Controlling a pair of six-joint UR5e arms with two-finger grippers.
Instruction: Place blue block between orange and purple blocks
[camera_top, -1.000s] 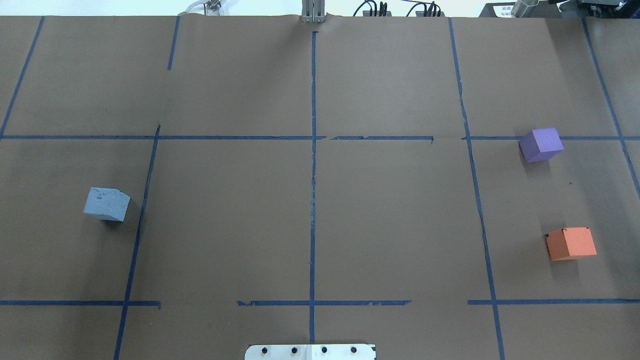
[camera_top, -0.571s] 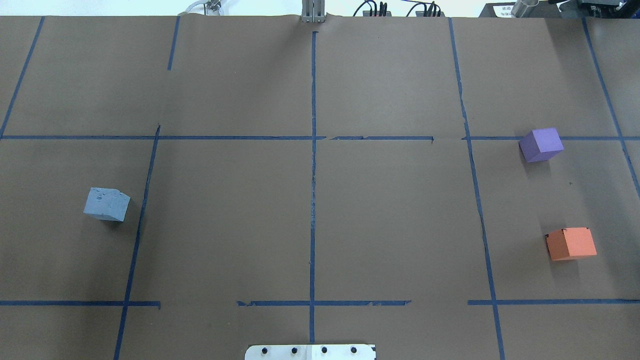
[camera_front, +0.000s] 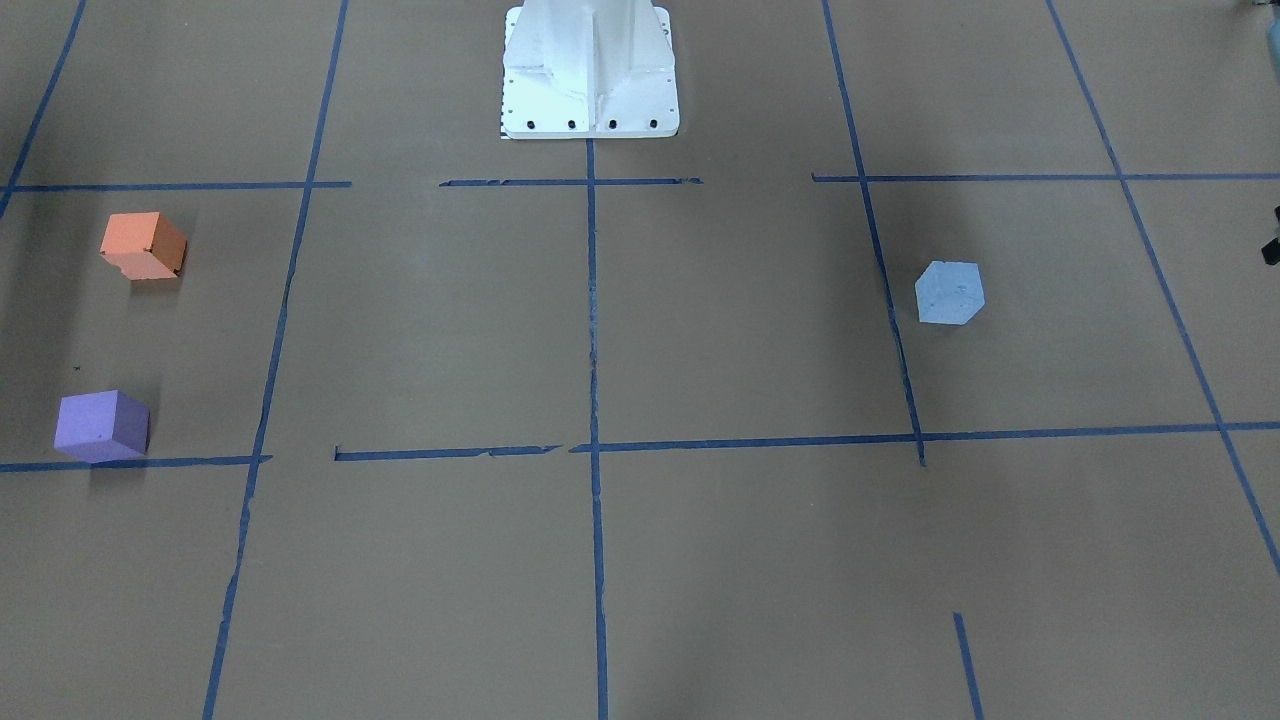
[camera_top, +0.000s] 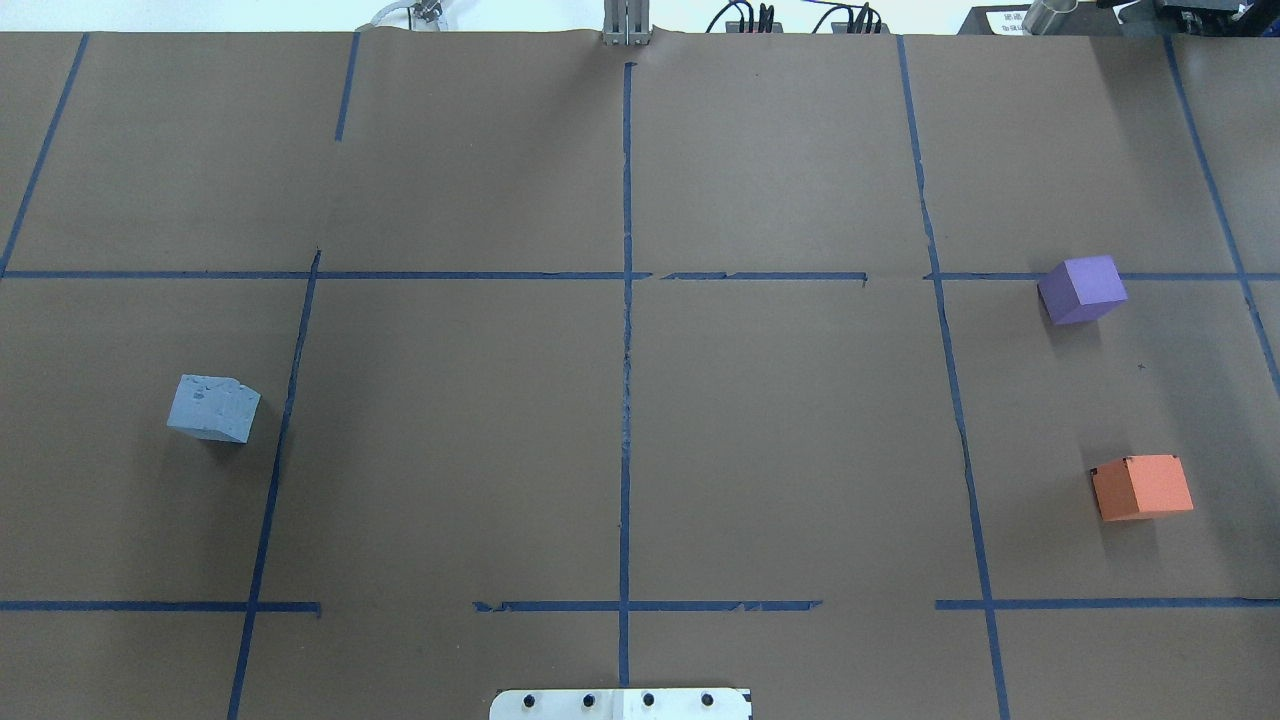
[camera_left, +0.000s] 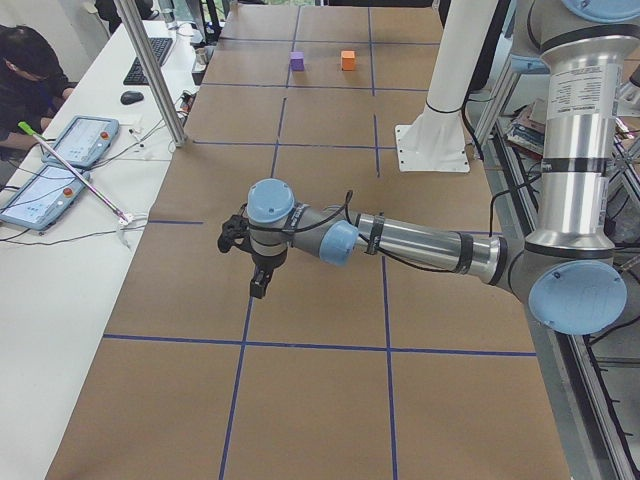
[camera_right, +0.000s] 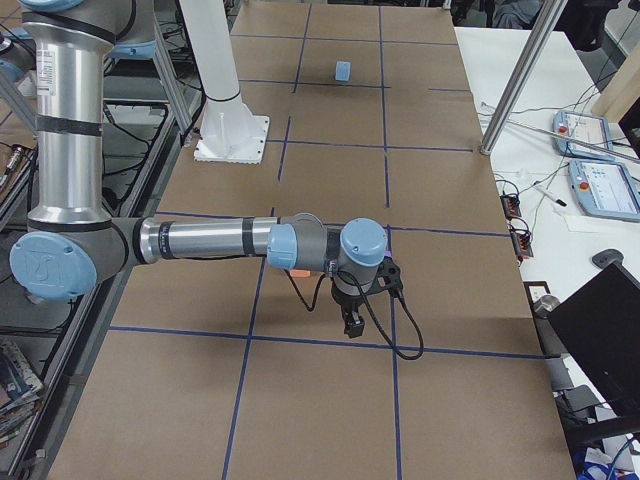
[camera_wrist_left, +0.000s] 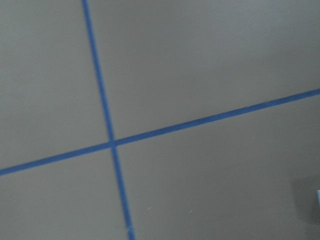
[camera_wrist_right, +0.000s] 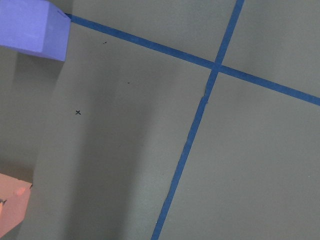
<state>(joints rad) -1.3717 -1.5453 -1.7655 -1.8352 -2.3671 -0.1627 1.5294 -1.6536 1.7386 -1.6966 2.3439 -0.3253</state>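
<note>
The blue block sits on the brown paper at the left of the overhead view; it also shows in the front view and the right view. The purple block and the orange block sit apart at the right, with bare paper between them. The right wrist view shows the purple block and a corner of the orange block. My left gripper and right gripper show only in the side views, above the paper. I cannot tell whether they are open or shut.
Blue tape lines divide the paper into squares. The white robot base stands at the near middle edge. A side table with tablets, a metal post and a seated person lie beyond the far edge.
</note>
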